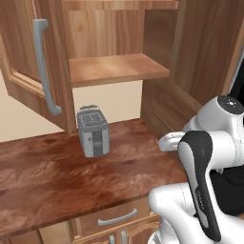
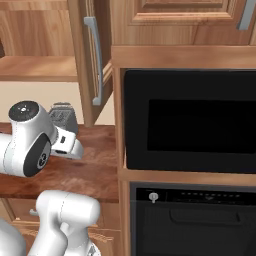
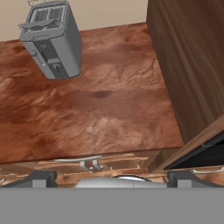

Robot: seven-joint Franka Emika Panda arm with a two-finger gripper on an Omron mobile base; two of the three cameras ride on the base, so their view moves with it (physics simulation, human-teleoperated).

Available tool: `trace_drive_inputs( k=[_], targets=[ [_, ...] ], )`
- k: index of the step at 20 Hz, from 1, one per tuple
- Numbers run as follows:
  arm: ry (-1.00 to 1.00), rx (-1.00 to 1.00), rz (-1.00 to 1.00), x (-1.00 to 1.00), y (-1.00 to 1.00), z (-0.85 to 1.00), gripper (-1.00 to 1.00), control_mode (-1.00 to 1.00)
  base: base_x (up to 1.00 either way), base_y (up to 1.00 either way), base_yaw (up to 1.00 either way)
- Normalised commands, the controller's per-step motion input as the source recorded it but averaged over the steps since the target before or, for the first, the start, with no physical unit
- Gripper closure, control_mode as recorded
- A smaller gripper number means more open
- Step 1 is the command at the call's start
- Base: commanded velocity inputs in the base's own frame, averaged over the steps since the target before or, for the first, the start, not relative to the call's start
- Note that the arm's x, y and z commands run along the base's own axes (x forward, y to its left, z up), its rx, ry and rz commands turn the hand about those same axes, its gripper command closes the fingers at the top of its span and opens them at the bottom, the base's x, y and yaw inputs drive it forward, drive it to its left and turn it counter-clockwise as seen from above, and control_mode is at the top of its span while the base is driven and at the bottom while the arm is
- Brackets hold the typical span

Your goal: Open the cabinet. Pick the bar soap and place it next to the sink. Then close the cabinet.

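Nearest to the lens, the two dark fingertips [image 3: 40,178] of the hand [image 3: 111,179] sit far apart at opposite sides of the hand view, with nothing between them; the jaws stand wide and hold nothing. Below the hand lies the reddish-brown wooden bench [image 3: 100,109], and just under the fingertips runs its front edge with a grey drawer handle [image 3: 83,160]. Up and to the left of the hand stands the grey toaster [image 3: 51,38], upright on the bench and well apart from the hand. To the right of the hand rises a dark wooden side panel [image 3: 188,65].

From the left base view, the arm [image 1: 202,181] is folded tightly low at the right, its elbow bent and the white wrist [image 1: 171,141] held over the right end of the bench, pointing downward. The cabinet [image 1: 114,57] hangs above and ahead of the hand with its left door [image 1: 33,62] swung open, the long grey bar handle [image 1: 45,66] facing the room, and a bare wooden shelf [image 1: 116,69] showing inside. In the right base view a black built-in oven [image 2: 190,120] sits off to the hand's right. I cannot see the bar soap anywhere from where I stand.
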Motion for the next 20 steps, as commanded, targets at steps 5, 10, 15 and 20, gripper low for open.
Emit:
trace_drive_inputs(
  k=[5,10,15,20],
  targets=[
    [0.0,0.0,0.0,0.0,0.0,0.0,-1.0,1.0,0.0,0.86,0.14],
    [0.0,0.0,0.0,0.0,0.0,0.0,-1.0,1.0,-0.02,0.69,0.11],
    [0.0,0.0,0.0,0.0,0.0,0.0,-1.0,1.0,-0.78,0.33,0.04],
    [0.0,0.0,0.0,0.0,0.0,0.0,-1.0,1.0,-0.91,0.17,0.08]
  ],
)
